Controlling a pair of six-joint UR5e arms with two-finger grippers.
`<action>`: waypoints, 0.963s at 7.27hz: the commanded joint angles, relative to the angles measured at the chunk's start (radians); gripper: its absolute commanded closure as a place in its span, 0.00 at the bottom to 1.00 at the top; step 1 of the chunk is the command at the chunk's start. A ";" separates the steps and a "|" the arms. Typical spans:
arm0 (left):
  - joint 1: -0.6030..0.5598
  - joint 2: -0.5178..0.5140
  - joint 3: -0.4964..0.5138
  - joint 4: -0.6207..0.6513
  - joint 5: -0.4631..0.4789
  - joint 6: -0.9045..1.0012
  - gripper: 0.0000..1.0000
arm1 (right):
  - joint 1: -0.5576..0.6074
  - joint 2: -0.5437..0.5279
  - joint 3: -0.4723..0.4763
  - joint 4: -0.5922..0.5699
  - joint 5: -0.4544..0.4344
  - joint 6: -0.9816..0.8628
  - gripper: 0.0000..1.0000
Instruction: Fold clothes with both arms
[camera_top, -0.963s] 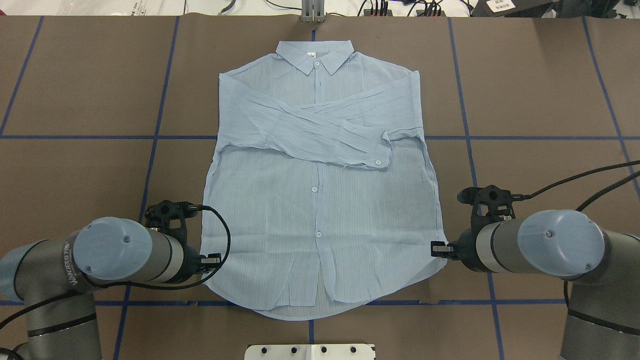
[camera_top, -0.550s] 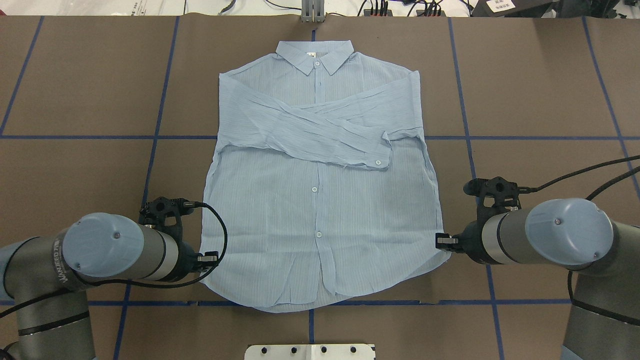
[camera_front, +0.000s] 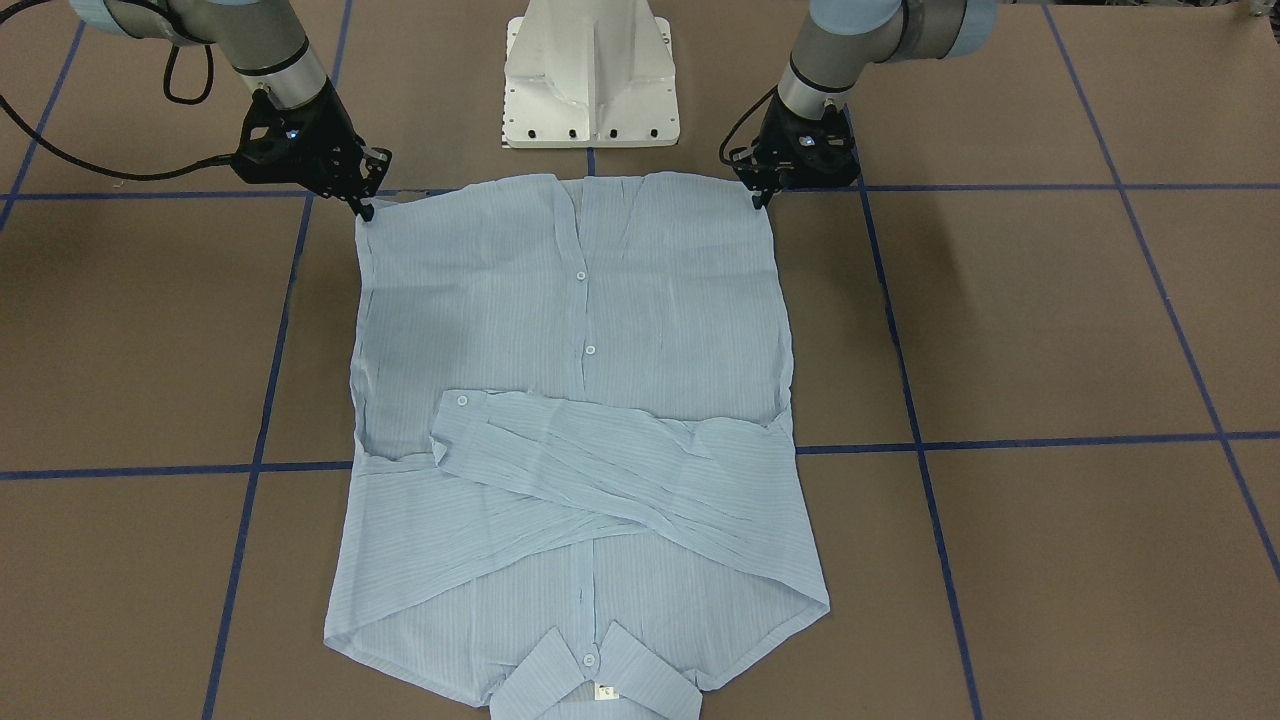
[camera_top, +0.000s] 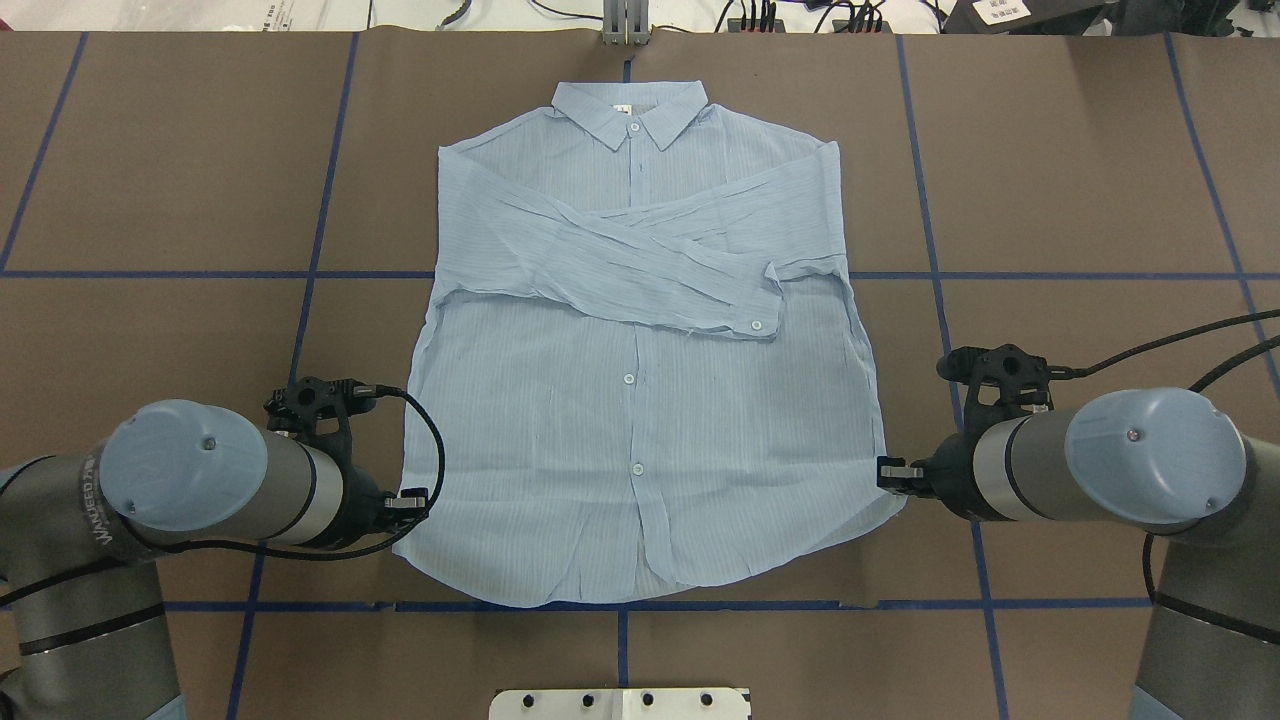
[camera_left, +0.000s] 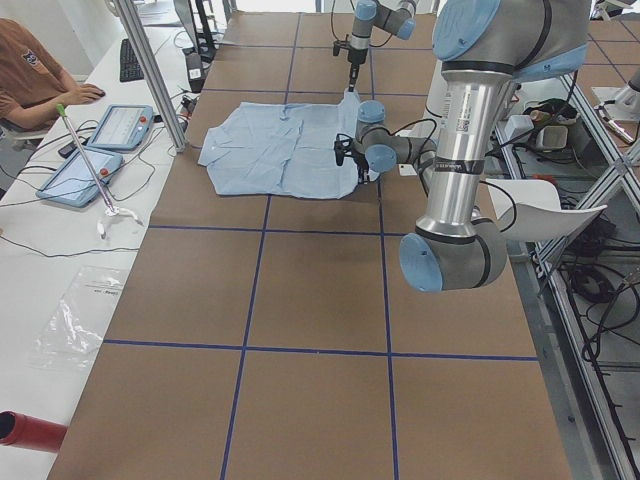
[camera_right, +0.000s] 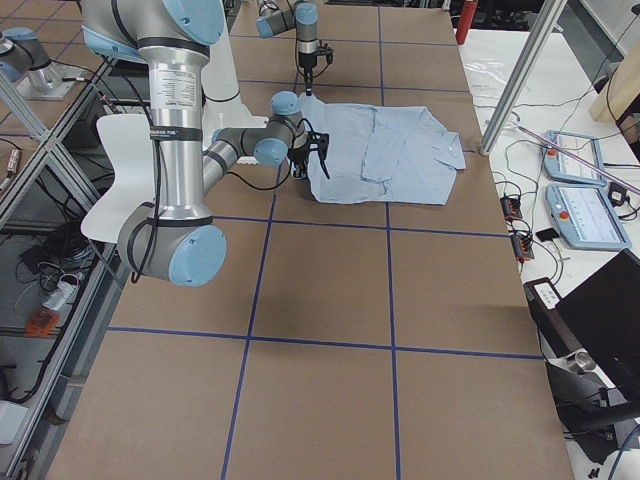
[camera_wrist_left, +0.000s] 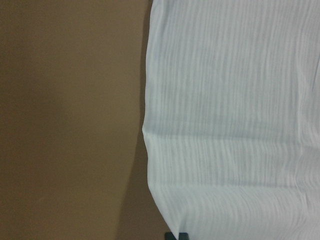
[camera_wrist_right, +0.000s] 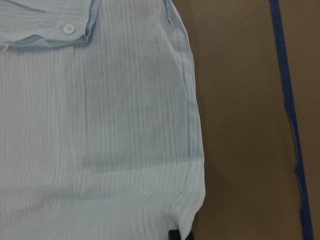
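The light-blue shirt (camera_top: 640, 420) lies flat, front up, on the brown table, collar (camera_top: 630, 110) at the far side, both sleeves crossed over the chest. My left gripper (camera_top: 405, 500) is shut on the near left hem corner. It also shows in the front-facing view (camera_front: 760, 195). My right gripper (camera_top: 893, 475) is shut on the near right hem corner; the front-facing view (camera_front: 362, 205) shows it too. The hem bows towards the table's near edge between them. Each wrist view shows shirt fabric (camera_wrist_left: 235, 125) (camera_wrist_right: 100, 125) with a dark fingertip at the bottom edge.
The white pedestal (camera_front: 590, 70) stands just behind the hem, between the arms. Blue tape lines (camera_top: 150, 274) grid the table. A metal post (camera_top: 625, 25) stands beyond the collar. An operator (camera_left: 40, 75) and tablets (camera_left: 120, 125) are at a side bench.
Both grippers have moved slightly away from the table's near edge. The near hem is still curved and its middle has shifted away from the table's near edge.
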 joint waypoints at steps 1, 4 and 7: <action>-0.003 0.005 0.000 0.000 -0.002 0.000 1.00 | 0.023 -0.005 0.004 -0.001 0.006 0.000 1.00; -0.015 -0.006 -0.003 -0.002 -0.025 0.000 1.00 | 0.050 -0.001 0.004 -0.001 0.023 -0.001 1.00; -0.100 -0.020 -0.043 -0.005 -0.063 0.002 1.00 | 0.119 0.046 -0.007 -0.004 0.069 -0.003 1.00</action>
